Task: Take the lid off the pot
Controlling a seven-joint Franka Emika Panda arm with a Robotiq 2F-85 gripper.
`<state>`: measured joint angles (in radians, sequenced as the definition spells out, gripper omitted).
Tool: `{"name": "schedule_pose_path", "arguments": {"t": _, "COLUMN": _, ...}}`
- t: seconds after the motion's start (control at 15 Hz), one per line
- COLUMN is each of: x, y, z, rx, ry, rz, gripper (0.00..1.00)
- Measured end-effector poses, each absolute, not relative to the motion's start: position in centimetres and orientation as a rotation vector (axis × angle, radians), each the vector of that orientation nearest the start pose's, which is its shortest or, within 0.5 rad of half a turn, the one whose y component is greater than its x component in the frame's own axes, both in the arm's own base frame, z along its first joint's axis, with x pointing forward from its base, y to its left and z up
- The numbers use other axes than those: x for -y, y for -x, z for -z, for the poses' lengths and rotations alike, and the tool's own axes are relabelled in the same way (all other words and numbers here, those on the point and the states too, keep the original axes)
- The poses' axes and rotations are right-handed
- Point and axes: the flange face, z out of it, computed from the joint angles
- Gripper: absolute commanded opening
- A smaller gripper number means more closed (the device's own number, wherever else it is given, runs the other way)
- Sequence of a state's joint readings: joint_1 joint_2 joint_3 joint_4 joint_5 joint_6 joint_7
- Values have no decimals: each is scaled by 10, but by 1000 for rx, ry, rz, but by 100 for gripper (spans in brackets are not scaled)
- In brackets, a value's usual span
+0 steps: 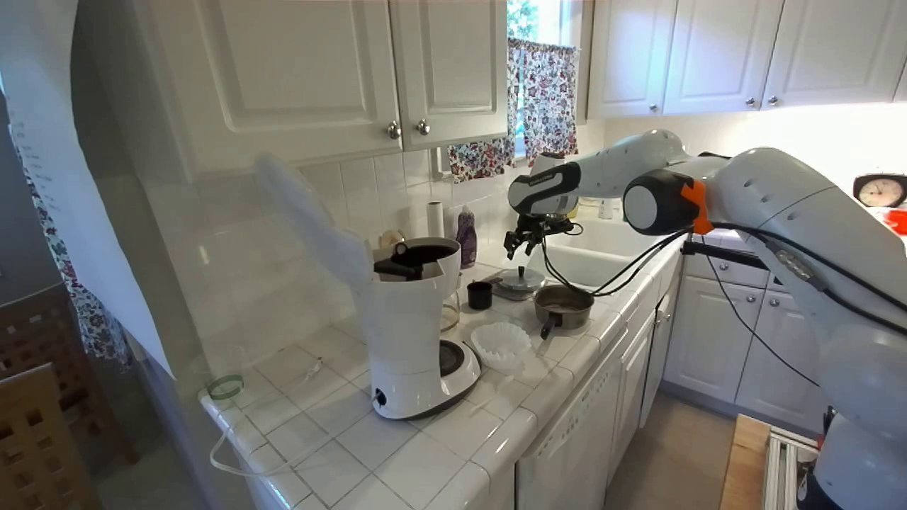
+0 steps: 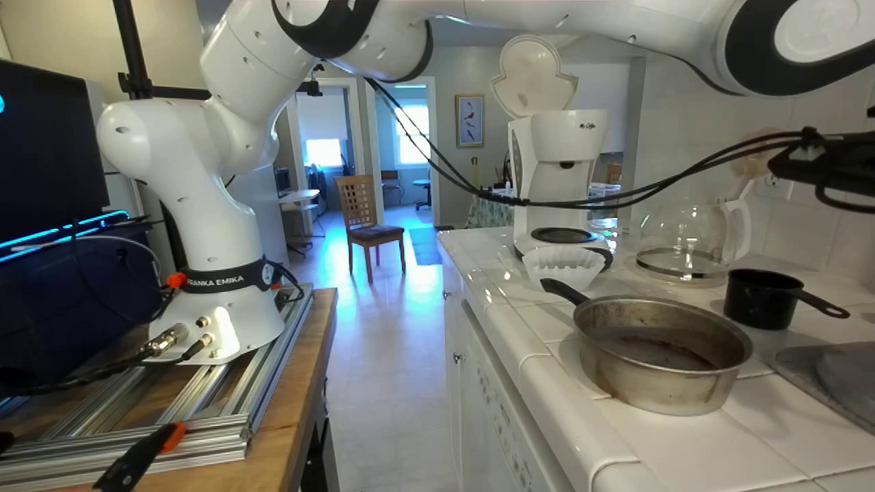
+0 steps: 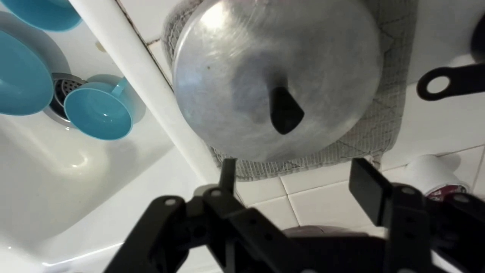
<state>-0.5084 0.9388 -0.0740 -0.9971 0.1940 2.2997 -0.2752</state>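
Lid (image 3: 314,72) below the gripper (image 3: 295,175) and apart from it, fingers (image 3: 368,189) spread, uncovered pot (image 1: 573,318) below and right of them in an exterior view, dark cup (image 1: 480,297) below and left, knob (image 3: 286,112) ahead of the gap between fingertips in the wrist view.

In an exterior view, daylight washes out the window (image 1: 523,14) and a strong glow whitens the wall (image 1: 843,136) at right, while the lower left corner is dim. Bluish daylight from far windows (image 2: 413,130) streaks the floor (image 2: 389,328), and small highlights dot the glossy tiled bench (image 2: 547,376). In the wrist view, a burned-out glare spot marks the lid (image 3: 257,79), soft shadow lies beside the blue cup (image 3: 98,110), and the claw (image 3: 294,181) is dark and slightly out of focus.
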Motion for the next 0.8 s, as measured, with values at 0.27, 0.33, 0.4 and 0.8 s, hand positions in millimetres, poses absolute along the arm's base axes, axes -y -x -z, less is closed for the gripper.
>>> {"name": "schedule_pose_path", "arguments": {"t": 0.27, "x": 428, "y": -692, "z": -342, "rx": -666, "ry": 3076, "rz": 632, "gripper": 100}}
{"name": "schedule_pose_path", "arguments": {"t": 0.33, "x": 430, "y": -691, "z": -347, "rx": -694, "ry": 3076, "rz": 638, "gripper": 100}}
{"name": "schedule_pose_path", "arguments": {"t": 0.4, "x": 430, "y": -691, "z": -352, "rx": -724, "ry": 3075, "rz": 645, "gripper": 100}}
{"name": "schedule_pose_path", "arguments": {"t": 0.8, "x": 411, "y": -683, "z": -386, "rx": -887, "ry": 3034, "rz": 470, "gripper": 100}}
